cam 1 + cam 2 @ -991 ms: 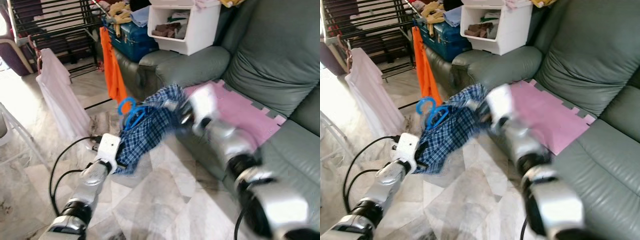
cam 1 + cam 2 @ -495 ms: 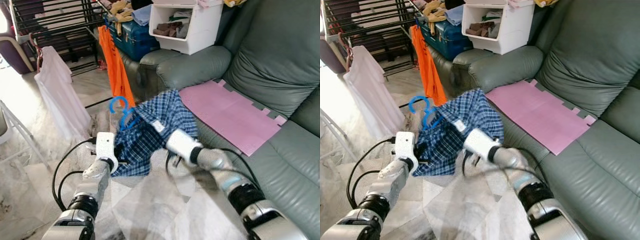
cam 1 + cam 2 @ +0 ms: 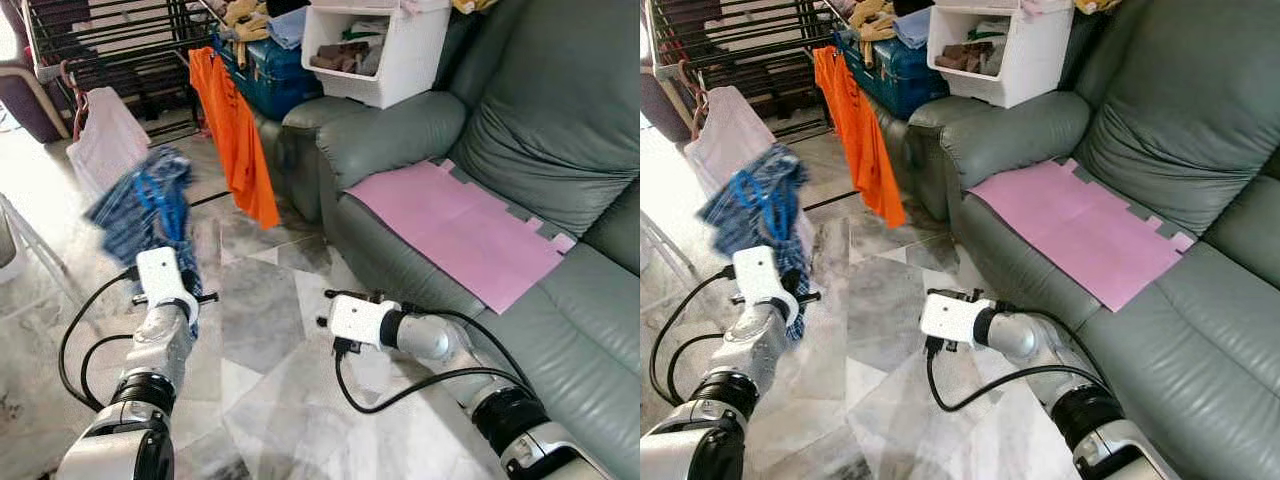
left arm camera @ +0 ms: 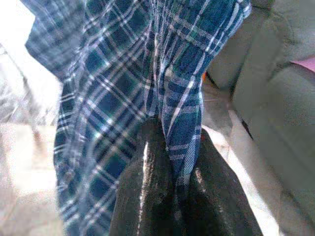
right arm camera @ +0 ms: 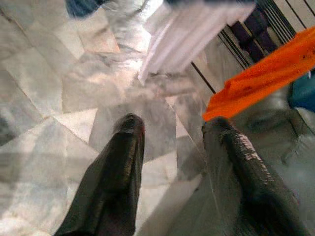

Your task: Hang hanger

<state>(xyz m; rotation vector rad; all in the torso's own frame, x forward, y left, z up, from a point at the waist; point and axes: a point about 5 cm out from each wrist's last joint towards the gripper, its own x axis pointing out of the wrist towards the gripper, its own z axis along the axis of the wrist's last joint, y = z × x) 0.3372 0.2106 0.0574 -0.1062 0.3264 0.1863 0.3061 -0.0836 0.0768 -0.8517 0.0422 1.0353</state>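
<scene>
1. the grey sofa (image 3: pixel 520 130) takes up the right side of what i see, with a pink mat (image 3: pixel 455 230) lying on its seat. the dark drying rack (image 3: pixel 110 35) stands at the far left, across pale marble floor.
2. an orange garment (image 3: pixel 232 125) hangs by the sofa arm, and a white garment (image 3: pixel 105 145) hangs further left, near the rack.
3. my left gripper (image 4: pixel 170 196) is raised on my left and pinched tight on the blue plaid shirt (image 3: pixel 145 205). the cloth runs up between its fingers in the left wrist view.
4. a blue hanger (image 3: pixel 768 200) shows inside the shirt's folds. it sits above the gripper, and the shirt's long axis runs up from the wrist.
5. the rack lies ahead and left of the shirt, well apart from it. my left arm is by far the nearer, so i judge the hang is its job.
6. my right gripper (image 5: pixel 170 162) is low over the floor with its fingers spread wide, holding nothing.
7. the shirt is blurred. i cannot make out the hanger's hook, or which rack bar is free.
</scene>
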